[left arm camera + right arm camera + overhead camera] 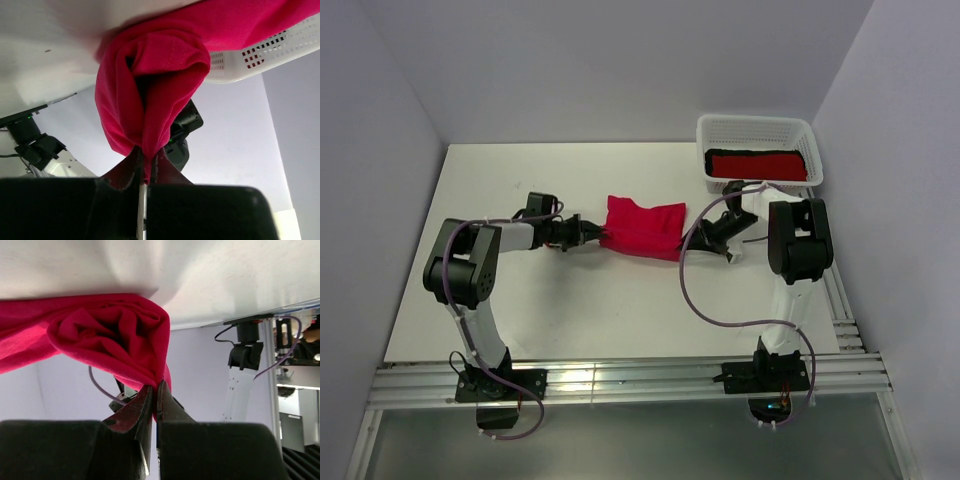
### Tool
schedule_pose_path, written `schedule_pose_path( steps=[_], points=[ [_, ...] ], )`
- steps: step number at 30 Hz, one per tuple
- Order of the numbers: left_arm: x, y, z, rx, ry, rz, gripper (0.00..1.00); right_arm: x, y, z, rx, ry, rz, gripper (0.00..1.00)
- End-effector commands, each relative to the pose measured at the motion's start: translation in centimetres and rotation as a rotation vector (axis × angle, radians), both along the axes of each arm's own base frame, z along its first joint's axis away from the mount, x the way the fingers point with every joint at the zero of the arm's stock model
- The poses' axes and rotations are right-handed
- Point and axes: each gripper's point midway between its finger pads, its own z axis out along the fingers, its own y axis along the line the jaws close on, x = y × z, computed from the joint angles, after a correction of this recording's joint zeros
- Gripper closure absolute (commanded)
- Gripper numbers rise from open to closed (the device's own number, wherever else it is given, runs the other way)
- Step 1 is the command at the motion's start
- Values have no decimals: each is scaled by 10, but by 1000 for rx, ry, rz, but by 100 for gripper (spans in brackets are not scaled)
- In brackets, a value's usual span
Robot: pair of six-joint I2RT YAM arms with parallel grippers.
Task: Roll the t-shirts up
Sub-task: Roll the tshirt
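We see bare table (580,320) near the arm bases and along the far edge, open for passage. The crimson t-shirt (645,228), stretched between left gripper (598,236) and right gripper (688,242), bars the middle. A white basket (758,122) occupies the far right corner; walls (370,200) hem three sides.

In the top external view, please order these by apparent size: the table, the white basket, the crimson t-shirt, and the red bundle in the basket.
1. table
2. white basket
3. crimson t-shirt, clearly smaller than the basket
4. red bundle
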Motion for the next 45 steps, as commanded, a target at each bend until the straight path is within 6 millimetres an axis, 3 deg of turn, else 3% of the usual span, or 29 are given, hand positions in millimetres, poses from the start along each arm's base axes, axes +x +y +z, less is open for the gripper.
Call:
schedule_pose_path(
  steps=[1, 9, 12, 15, 18, 21, 26, 30, 33, 39, 42, 45],
  points=[
    [-1, 6, -5, 33, 13, -2, 99, -11, -9, -6, -28, 37, 24, 100],
    [-99, 23, -32, 72, 103, -68, 99, -78, -19, -17, -46, 71, 146, 100],
    [-141, 31, -34, 93, 126, -78, 99, -119, -24, -20, -55, 91, 182, 100],
    [-170, 33, -24, 112, 98, -89, 99, -144, -28, -9, -62, 47, 211, 100],
    [-201, 31, -8, 78, 64, -72, 99, -182, -31, -4, -62, 60, 240, 100],
    [-213, 31, -1, 52, 63, -24, 99, -202, -34, 6, -58, 79, 267, 100],
    [-212, 38, -9, 23, 101, 82, 99, -192, -36, 10, -79, 106, 271, 100],
    [-205, 39, -15, 45, 133, 110, 99, -166, -33, 16, -76, 103, 252, 100],
    [-187, 36, -15, 30, 143, 154, 99, -147, -32, 15, -88, 113, 223, 100],
    [-154, 34, -20, 71, 172, 141, 99, -129, -30, 6, -84, 160, 201, 100],
    [-137, 31, -14, 73, 154, 122, 99, -126, -31, 3, -91, 174, 214, 100],
    [-134, 30, -13, 102, 158, 92, 99, -130, -32, 4, -90, 173, 220, 100]
  ],
)
